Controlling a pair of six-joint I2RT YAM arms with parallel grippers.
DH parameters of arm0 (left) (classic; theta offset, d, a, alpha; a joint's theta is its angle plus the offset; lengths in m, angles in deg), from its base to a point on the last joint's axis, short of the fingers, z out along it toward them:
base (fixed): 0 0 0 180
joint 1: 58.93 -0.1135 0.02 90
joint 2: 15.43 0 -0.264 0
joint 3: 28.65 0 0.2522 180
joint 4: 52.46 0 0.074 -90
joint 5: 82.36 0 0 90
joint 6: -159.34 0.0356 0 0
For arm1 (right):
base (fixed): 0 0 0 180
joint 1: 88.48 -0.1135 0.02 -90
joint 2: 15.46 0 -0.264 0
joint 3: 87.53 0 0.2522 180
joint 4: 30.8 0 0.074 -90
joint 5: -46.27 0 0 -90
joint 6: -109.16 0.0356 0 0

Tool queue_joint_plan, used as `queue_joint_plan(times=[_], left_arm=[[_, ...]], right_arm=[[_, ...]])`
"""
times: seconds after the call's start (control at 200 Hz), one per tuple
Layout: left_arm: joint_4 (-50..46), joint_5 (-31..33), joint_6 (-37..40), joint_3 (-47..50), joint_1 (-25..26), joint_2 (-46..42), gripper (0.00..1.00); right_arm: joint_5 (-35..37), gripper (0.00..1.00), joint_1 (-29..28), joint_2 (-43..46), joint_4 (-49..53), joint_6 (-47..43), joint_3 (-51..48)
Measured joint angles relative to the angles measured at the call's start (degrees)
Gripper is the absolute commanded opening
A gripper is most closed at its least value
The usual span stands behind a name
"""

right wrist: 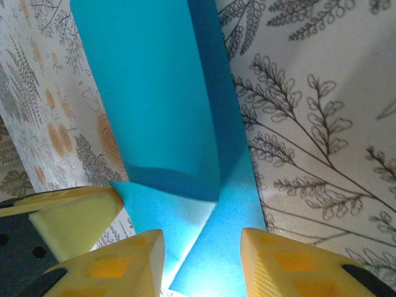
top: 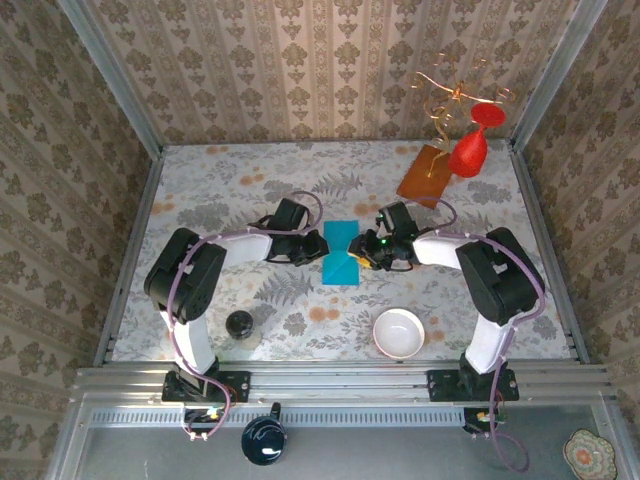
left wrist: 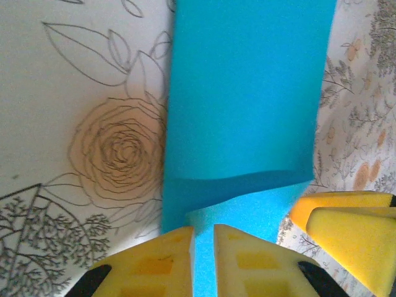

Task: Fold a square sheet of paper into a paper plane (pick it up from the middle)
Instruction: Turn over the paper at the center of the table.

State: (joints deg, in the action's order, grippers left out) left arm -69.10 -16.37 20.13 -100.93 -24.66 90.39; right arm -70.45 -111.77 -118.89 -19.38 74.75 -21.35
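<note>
The square sheet of paper [top: 340,254] is teal-blue and lies mid-table, folded to a narrow strip with a diagonal flap; it is not a pointed paper plane. My left gripper [top: 313,248] sits at its left edge. In the left wrist view the sheet [left wrist: 247,93] runs under my left gripper [left wrist: 204,234], whose yellow fingers [left wrist: 154,260] stand a narrow slit apart, with paper showing through. My right gripper [top: 363,250] is at the right edge. In the right wrist view my right gripper [right wrist: 202,240] is partly open just over the sheet [right wrist: 148,93], gripping nothing.
A white bowl [top: 398,332] stands front right and a small dark jar [top: 239,324] front left. An orange-brown board [top: 427,174] and a red glass-shaped ornament [top: 468,150] on a wire stand are at the back right. Patterned walls enclose the table.
</note>
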Motion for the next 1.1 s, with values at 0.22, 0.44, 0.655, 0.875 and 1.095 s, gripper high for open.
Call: queue_joint_plan(times=[0.22, 0.44, 0.655, 0.875, 1.095], left_arm=[[0.72, -0.17, -0.07, 0.76, -0.24, 1.60, 0.17], [0.83, -0.20, -0.07, 0.76, -0.24, 1.60, 0.17], [0.83, -0.20, -0.07, 0.76, -0.24, 1.60, 0.17], [0.83, -0.17, -0.07, 0.76, -0.24, 1.60, 0.17], [0.81, -0.20, -0.07, 0.76, -0.24, 1.60, 0.17]], right_arm=[[0.22, 0.34, -0.90, -1.18, 0.39, 0.17, 2.19], [0.22, 0.33, -1.27, -2.75, 0.57, 0.15, 3.28], [1.88, 0.35, -1.31, -2.93, 1.92, 0.37, 3.34], [3.87, 0.34, -1.31, -2.64, 2.80, 0.59, 3.23], [2.80, 0.27, -1.36, -2.71, 1.81, 1.51, 3.23]])
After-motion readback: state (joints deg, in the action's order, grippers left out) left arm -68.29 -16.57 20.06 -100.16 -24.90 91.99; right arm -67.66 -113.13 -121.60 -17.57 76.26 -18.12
